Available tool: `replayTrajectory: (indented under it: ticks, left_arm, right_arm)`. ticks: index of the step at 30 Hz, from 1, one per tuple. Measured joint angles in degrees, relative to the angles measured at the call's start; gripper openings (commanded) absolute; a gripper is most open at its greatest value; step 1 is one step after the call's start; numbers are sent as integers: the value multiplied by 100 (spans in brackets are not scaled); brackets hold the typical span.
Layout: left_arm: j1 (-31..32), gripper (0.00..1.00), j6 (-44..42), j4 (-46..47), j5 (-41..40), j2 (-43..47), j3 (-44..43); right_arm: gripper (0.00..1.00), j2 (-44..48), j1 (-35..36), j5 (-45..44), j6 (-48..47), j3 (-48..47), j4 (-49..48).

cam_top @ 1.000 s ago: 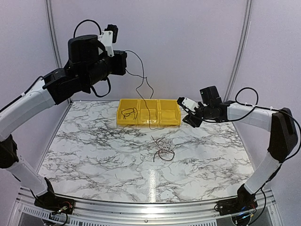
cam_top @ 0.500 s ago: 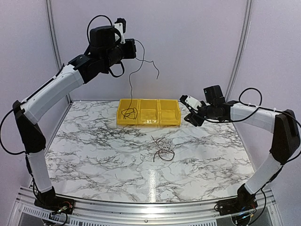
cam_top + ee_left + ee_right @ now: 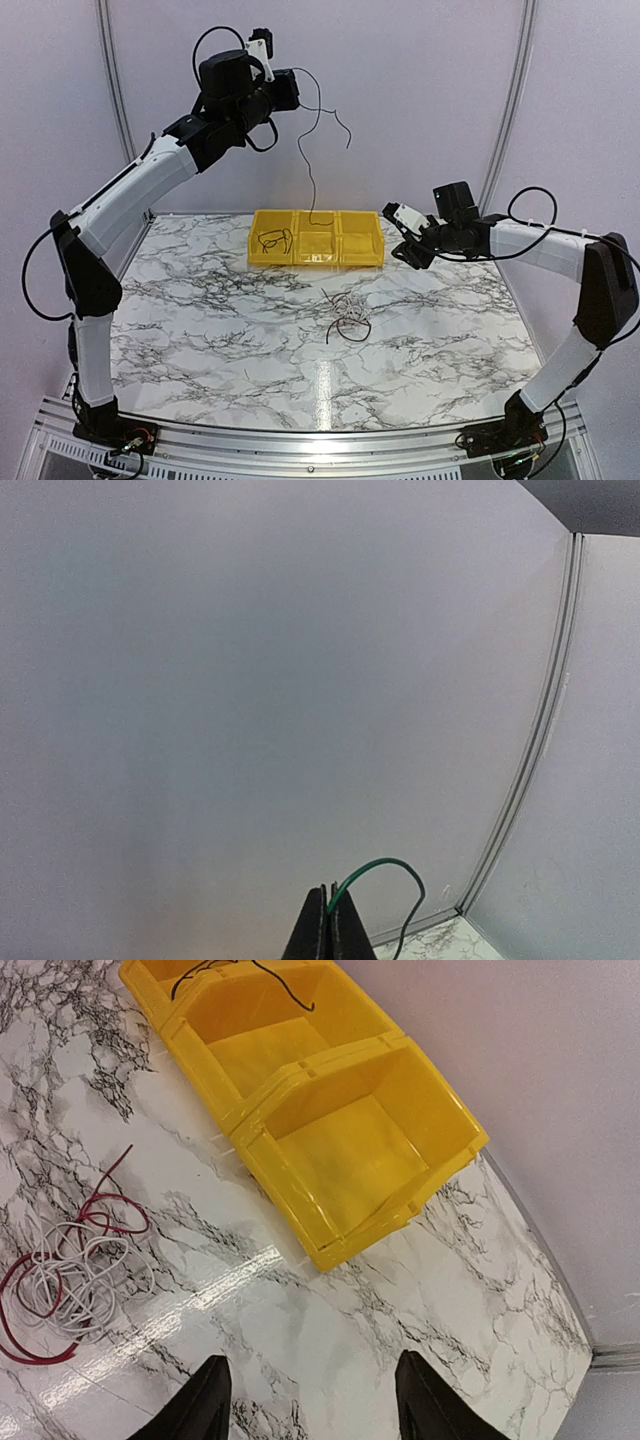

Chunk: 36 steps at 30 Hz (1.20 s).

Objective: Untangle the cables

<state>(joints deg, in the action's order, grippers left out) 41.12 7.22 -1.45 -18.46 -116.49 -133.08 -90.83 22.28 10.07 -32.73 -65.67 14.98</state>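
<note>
My left gripper is raised high above the back of the table and is shut on a thin dark green cable that hangs down with its lower end over the middle compartment of the yellow tray. In the left wrist view the green cable arcs out from between the closed fingers. A black cable lies coiled in the tray's left compartment. A small tangle of red and pale cables lies on the marble table; it also shows in the right wrist view. My right gripper is open and empty, right of the tray.
The yellow three-compartment tray stands at the back centre of the marble table. Its right compartment holds nothing. Purple walls close in the back and sides.
My left gripper has swung up and to the right, lifting the green cable so that it now hangs over the tray's middle compartment. The right arm has barely moved.
</note>
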Motion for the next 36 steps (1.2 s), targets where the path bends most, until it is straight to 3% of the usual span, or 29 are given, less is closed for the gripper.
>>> replayTrajectory:
  ticks: [15,29,36]
  left_arm:
    - [-92,0,197,310,44,-949,442]
    - [-411,0,570,686,319,-1335,42]
    - [-396,0,501,1056,446,-1360,-658]
  right_arm:
    - [56,0,-22,50,0,31,-4]
    - [56,-2,-42,105,0,35,-4]
    - [56,-7,-42,131,2,35,-7]
